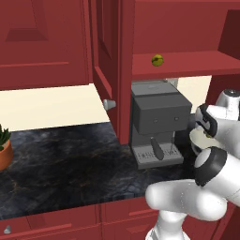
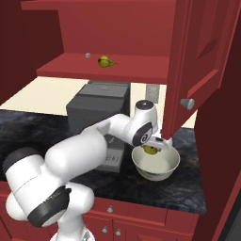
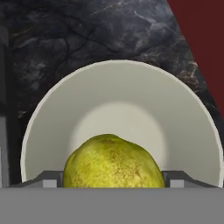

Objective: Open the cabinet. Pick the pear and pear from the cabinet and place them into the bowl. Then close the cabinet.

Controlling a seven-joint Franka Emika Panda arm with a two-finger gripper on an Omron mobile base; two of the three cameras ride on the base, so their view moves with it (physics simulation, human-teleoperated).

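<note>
Right base view shows the arm bent low, jaws spread wide around one pear (image 2: 150, 149) above the bowl (image 2: 162, 172) on the worktop (image 2: 188, 188), beside the open cabinet (image 2: 197, 61) door; second pear (image 2: 104, 61) on its shelf.

The bench (image 1: 61, 159) looked like polished dark marble — veined, glossy. The cabinet (image 1: 108, 56) was matt red wood, the bowl (image 3: 122, 100) smooth glazed ceramic — the pear (image 3: 113, 162) speckled, dull-skinned.
</note>
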